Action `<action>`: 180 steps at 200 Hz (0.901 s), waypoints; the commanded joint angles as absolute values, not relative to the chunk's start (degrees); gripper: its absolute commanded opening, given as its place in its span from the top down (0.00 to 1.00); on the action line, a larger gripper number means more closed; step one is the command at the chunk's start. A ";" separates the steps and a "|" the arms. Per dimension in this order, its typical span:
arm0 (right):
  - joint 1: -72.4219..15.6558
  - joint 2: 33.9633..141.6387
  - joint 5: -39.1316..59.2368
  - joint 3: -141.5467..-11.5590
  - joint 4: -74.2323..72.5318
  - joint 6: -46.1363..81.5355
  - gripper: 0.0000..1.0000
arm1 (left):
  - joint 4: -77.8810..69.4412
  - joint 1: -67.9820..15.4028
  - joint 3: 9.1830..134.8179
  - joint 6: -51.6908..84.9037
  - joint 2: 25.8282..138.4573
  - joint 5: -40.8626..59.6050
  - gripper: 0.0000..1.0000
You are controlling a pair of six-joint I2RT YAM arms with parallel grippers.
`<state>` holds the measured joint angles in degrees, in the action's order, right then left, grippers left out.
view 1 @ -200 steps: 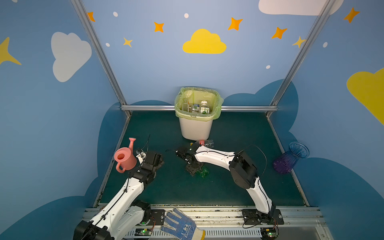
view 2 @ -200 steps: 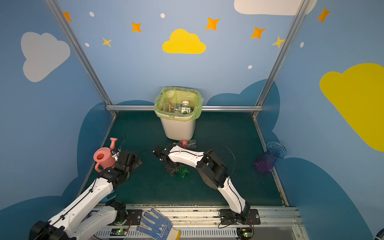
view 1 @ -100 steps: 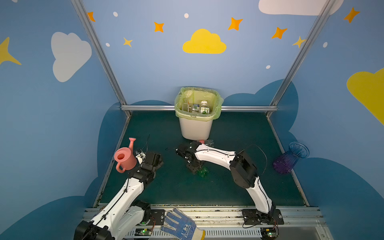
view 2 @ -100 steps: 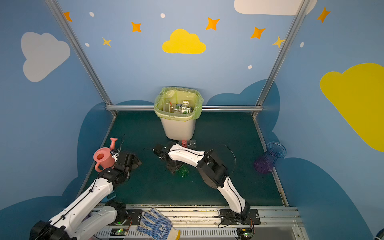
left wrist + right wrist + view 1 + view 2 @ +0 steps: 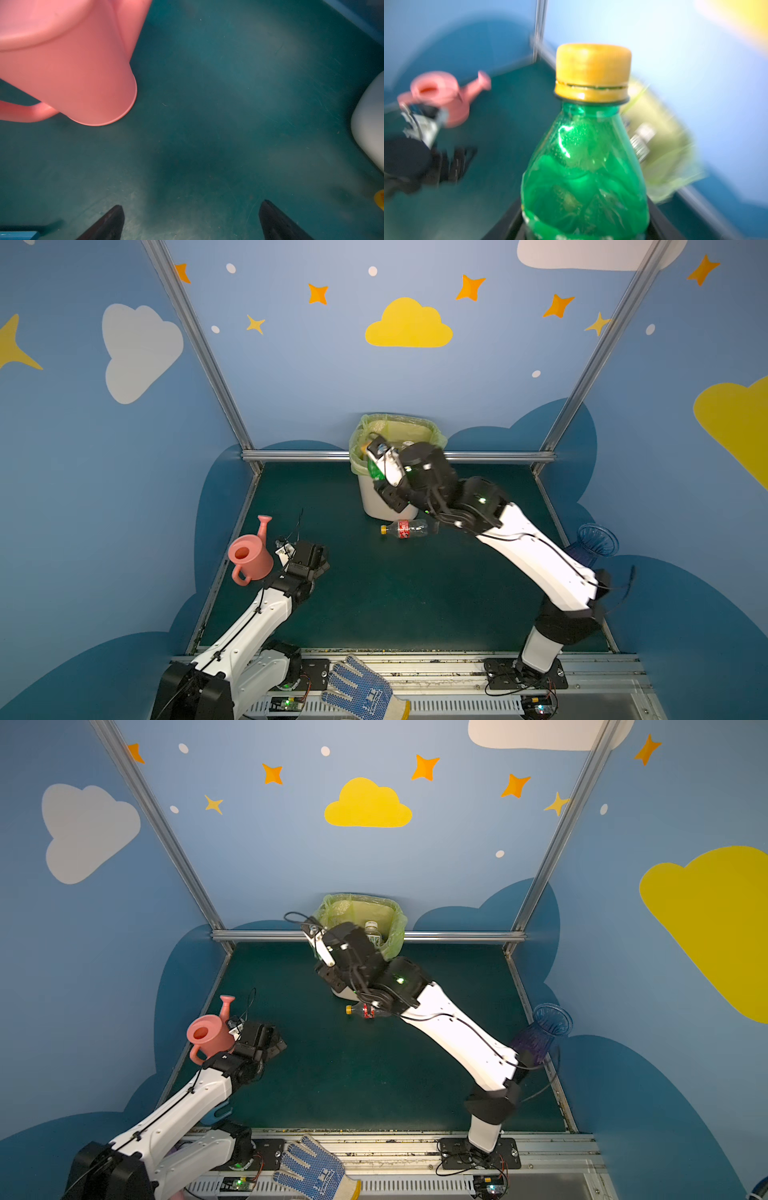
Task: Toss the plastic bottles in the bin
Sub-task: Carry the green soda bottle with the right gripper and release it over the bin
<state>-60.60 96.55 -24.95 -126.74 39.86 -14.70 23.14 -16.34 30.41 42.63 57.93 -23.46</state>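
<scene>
Right now the right pincer (image 5: 379,466) is clenched on a green plastic bottle (image 5: 583,170) with a yellow-orange cap. Its dark fingers (image 5: 508,225) grip the bottle low on the body. In both top views the pincer is raised well off the dark green tabletop (image 5: 395,601), close to the front-left rim of the white plastic bin (image 5: 386,506) lined with a yellow-green bag. Whether the bottle hangs over the opening I cannot tell. Inside the bin stands a clear bottle with a white cap and green label (image 5: 372,932). On the tabletop just in front of the bin lies a clear plastic bottle with a red label and yellow cap (image 5: 405,528), on its side. The left pincer (image 5: 192,216) is released and empty, jaws spread wide, low over bare tabletop just beside the pink plastic watering can (image 5: 249,556). A purple-blue ribbed vase (image 5: 594,541) stands at the right edge, well apart from the bin.
</scene>
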 commanded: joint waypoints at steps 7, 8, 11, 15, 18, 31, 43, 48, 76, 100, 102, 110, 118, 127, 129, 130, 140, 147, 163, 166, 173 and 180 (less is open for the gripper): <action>-60.46 90.84 -25.84 -126.94 20.55 -27.47 0.39 | 22.53 -16.00 30.95 42.63 59.31 -23.00 0.00; -60.42 90.73 -25.75 -126.88 20.20 -27.58 0.38 | 22.47 -16.00 30.94 42.63 59.41 -22.97 0.00; -60.20 90.52 -25.58 -126.77 19.30 -27.90 0.38 | 22.42 -16.03 31.01 42.63 59.50 -22.87 0.00; -59.83 90.24 -25.19 -126.66 18.38 -28.13 0.37 | 22.32 -16.00 31.09 42.63 59.69 -22.74 0.00; -59.44 90.22 -24.81 -126.72 18.03 -28.08 0.37 | 22.30 -16.05 31.15 42.63 59.84 -22.60 0.00; -56.48 90.87 -23.00 -127.16 18.50 -25.38 0.36 | 22.28 -16.03 31.67 42.76 60.51 -22.07 0.00; -52.17 92.95 -17.94 -128.85 22.98 -18.55 0.36 | 22.96 -16.02 32.53 42.96 61.15 -21.45 0.00; -50.00 94.33 -15.51 -129.58 24.99 -14.75 0.36 | 23.15 -16.07 32.87 42.81 61.45 -21.17 0.00; -41.57 107.89 -5.69 -137.48 38.03 -4.34 0.32 | 24.25 -16.08 34.76 42.08 63.18 -20.05 0.00; -37.71 121.06 -2.47 -155.53 50.35 -0.15 0.23 | 24.35 -16.08 35.28 41.86 63.51 -19.92 0.00; -37.60 121.67 -2.59 -157.10 50.93 -0.17 0.20 | 24.28 -16.08 35.27 41.80 63.51 -19.90 0.00; -37.47 123.25 -2.98 -162.06 52.03 -0.64 0.11 | 24.15 -16.08 35.27 41.69 63.42 -19.75 0.00; -37.53 122.68 -3.99 -163.74 50.80 -1.26 0.07 | 23.94 -16.08 35.18 41.62 63.21 -19.68 0.00; -37.69 119.69 -4.78 -161.84 47.54 -1.56 0.06 | 23.63 -16.08 35.02 41.53 63.17 -19.53 0.00; -37.70 118.76 -4.87 -160.94 46.73 -1.55 0.06 | 23.57 -16.06 35.03 41.50 63.14 -19.45 0.00; -37.70 118.31 -4.89 -160.45 46.22 -1.57 0.06 | 23.52 -16.07 35.05 41.45 63.17 -19.44 0.00; -37.84 112.91 -5.61 -153.94 40.62 -1.54 0.03 | 23.08 -16.07 35.06 40.42 63.20 -18.50 0.00; -37.90 108.92 -6.13 -149.10 36.89 -1.56 0.02 | 22.84 -16.09 35.07 40.23 63.19 -17.99 0.00; -37.97 101.94 -6.78 -141.81 32.15 -1.72 0.02 | 22.25 -16.39 34.97 40.16 63.31 -17.36 0.00; -37.97 101.08 -6.93 -141.09 31.92 -1.80 0.02 | 22.04 -16.45 34.96 40.02 63.29 -17.32 0.00; -37.97 99.45 -7.30 -139.86 31.89 -2.06 0.02 | 21.90 -16.68 35.06 39.95 63.41 -17.28 0.00; -37.90 98.24 -7.95 -138.82 32.25 -2.41 0.02 | 21.79 -16.94 35.15 39.76 63.52 -17.32 0.00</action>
